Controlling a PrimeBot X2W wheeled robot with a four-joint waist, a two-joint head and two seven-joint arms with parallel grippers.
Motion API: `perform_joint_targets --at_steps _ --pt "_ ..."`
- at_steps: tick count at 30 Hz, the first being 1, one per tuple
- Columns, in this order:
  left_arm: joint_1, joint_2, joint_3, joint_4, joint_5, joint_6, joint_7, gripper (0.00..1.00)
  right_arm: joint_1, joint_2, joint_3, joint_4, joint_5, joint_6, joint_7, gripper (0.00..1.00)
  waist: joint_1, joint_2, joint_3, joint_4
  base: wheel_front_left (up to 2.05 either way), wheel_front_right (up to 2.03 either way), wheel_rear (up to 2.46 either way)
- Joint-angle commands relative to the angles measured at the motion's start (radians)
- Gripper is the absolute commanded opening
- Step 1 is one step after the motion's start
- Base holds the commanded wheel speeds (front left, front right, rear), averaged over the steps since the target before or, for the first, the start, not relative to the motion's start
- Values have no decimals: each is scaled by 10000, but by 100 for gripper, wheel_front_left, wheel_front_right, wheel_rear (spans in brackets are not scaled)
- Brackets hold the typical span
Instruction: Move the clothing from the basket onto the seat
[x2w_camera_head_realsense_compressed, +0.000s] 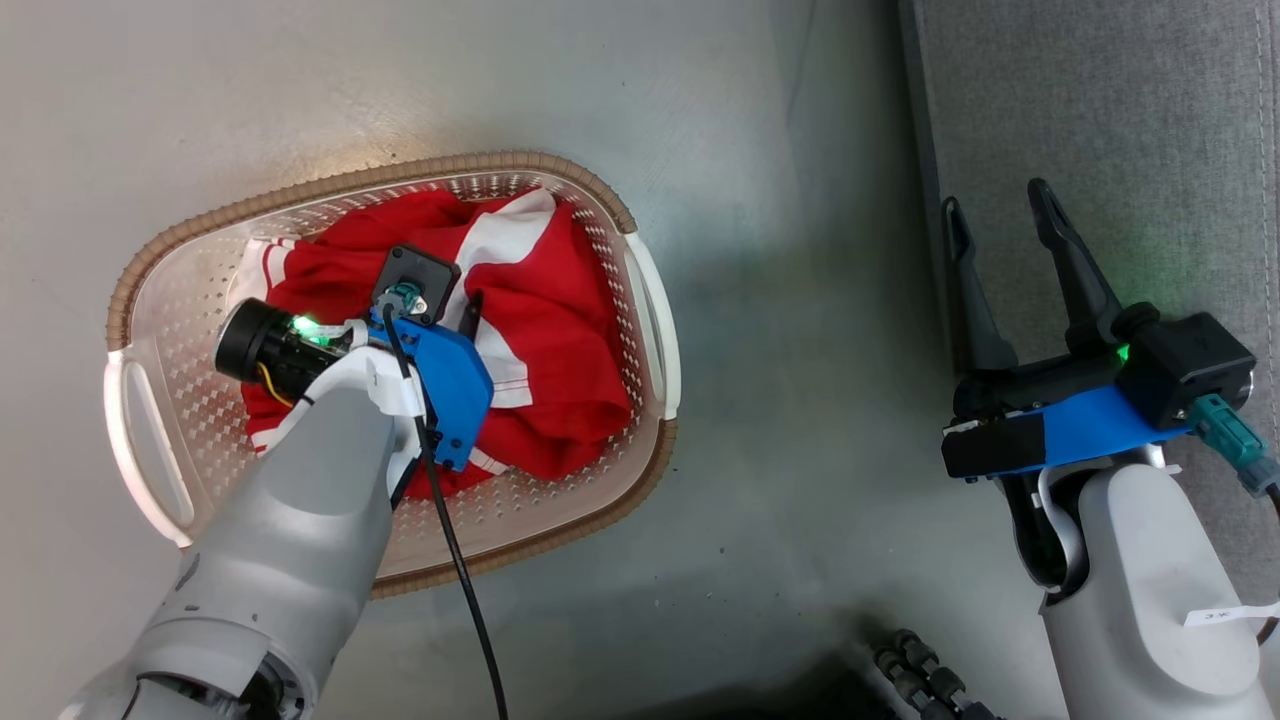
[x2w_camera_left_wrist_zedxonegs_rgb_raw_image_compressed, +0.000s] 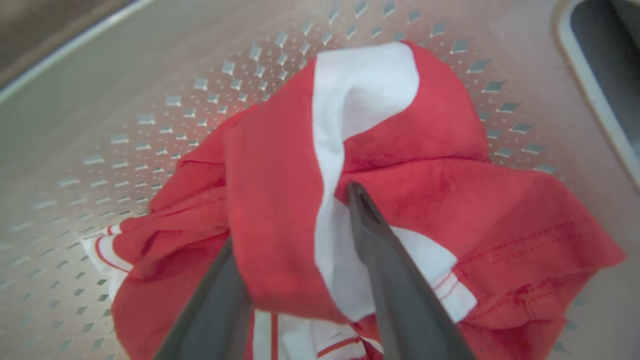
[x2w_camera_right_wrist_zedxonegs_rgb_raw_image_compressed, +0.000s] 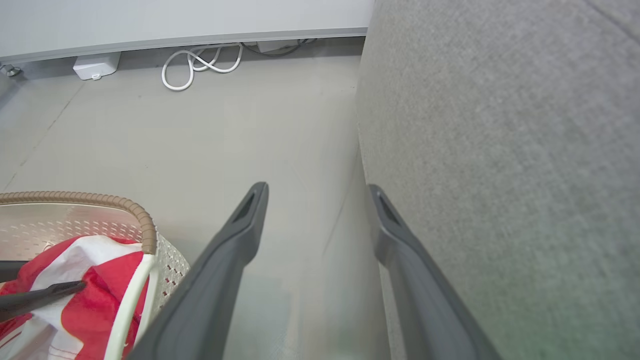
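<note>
The clothing (x2w_camera_head_realsense_compressed: 560, 300) is crumpled red fabric with white panels and lies in the cream perforated basket (x2w_camera_head_realsense_compressed: 400, 180) on the floor. My left gripper (x2w_camera_left_wrist_zedxonegs_rgb_raw_image_compressed: 292, 215) reaches down into the basket. It is open, and its two fingers straddle a raised fold of the clothing (x2w_camera_left_wrist_zedxonegs_rgb_raw_image_compressed: 280, 200), the left tip hidden under the cloth. My right gripper (x2w_camera_head_realsense_compressed: 995, 197) is open and empty, hovering at the edge of the grey seat (x2w_camera_head_realsense_compressed: 1120, 120). In the right wrist view its right finger lies beside the seat (x2w_camera_right_wrist_zedxonegs_rgb_raw_image_compressed: 500, 150), and the basket (x2w_camera_right_wrist_zedxonegs_rgb_raw_image_compressed: 140, 215) sits at lower left.
Bare grey floor (x2w_camera_head_realsense_compressed: 800, 450) separates the basket from the seat. A coiled white cable (x2w_camera_right_wrist_zedxonegs_rgb_raw_image_compressed: 200, 65) and a small white box (x2w_camera_right_wrist_zedxonegs_rgb_raw_image_compressed: 96, 66) lie by the far wall. A black ribbed hose (x2w_camera_head_realsense_compressed: 920, 670) shows at the bottom edge.
</note>
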Motion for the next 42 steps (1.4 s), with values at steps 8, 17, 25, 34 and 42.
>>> perform_joint_targets --at_steps 8,17,25,34,42 --pt "-52 -220 -359 -188 -634 -53 -201 0 -264 -168 23 156 96 4 -35 100 0 0 -154 243 0 0 0" --pt "225 -324 -965 -715 -1561 -54 -409 0 -172 -240 58 272 78 4 -37 100 0 0 -512 525 0 0 0" --pt "701 -377 -2017 -1476 -2639 -55 -726 0 -107 -462 78 399 34 4 -37 100 0 0 -1163 1061 0 0 0" --pt "1256 -376 -3118 -2225 -3959 -56 -1137 0 55 -579 223 691 135 4 -37 100 0 0 -2135 1498 0 0 0" --pt "1519 -376 -3725 -2799 -4875 -56 -1403 0 297 -630 262 938 172 4 -37 100 0 0 -2992 1765 0 0 0"
